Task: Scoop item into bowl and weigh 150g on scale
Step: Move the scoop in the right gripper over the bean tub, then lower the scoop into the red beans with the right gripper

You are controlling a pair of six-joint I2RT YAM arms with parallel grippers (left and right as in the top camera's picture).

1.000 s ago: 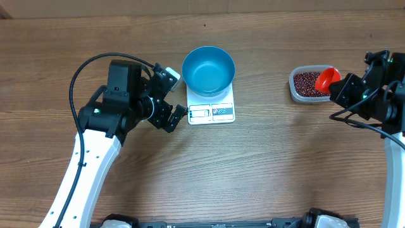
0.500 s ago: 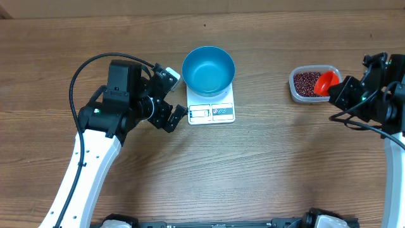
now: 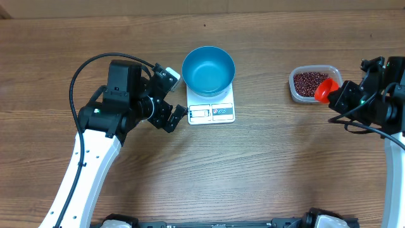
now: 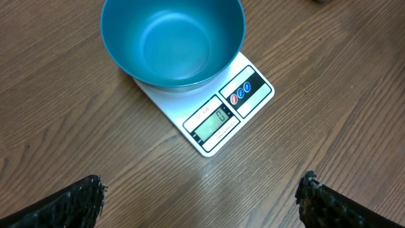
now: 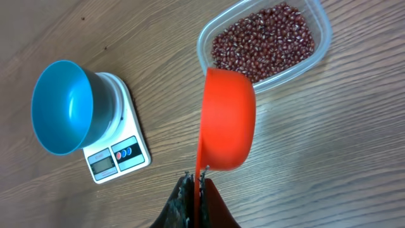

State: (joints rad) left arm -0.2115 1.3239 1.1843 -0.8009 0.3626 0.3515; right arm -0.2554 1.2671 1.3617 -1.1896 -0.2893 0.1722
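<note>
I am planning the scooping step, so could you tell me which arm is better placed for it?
Right. The right hand is shut on the scoop at the tub of beans. The left hand is open and empty beside the scale, far from the tub.

This is a robotics lab bench, not a home kitchen. A wood-grain counter (image 3: 266,164) carries a white kitchen scale (image 3: 211,113) with a blue bowl (image 3: 208,69) on it. Well to the scale's right sits a clear plastic tub (image 3: 293,88) of red-brown beans (image 3: 305,82). A white robot arm (image 3: 88,164) with a looping black cable (image 3: 80,67) stands left of the scale, and a second arm (image 3: 393,171) stands far right.
</note>
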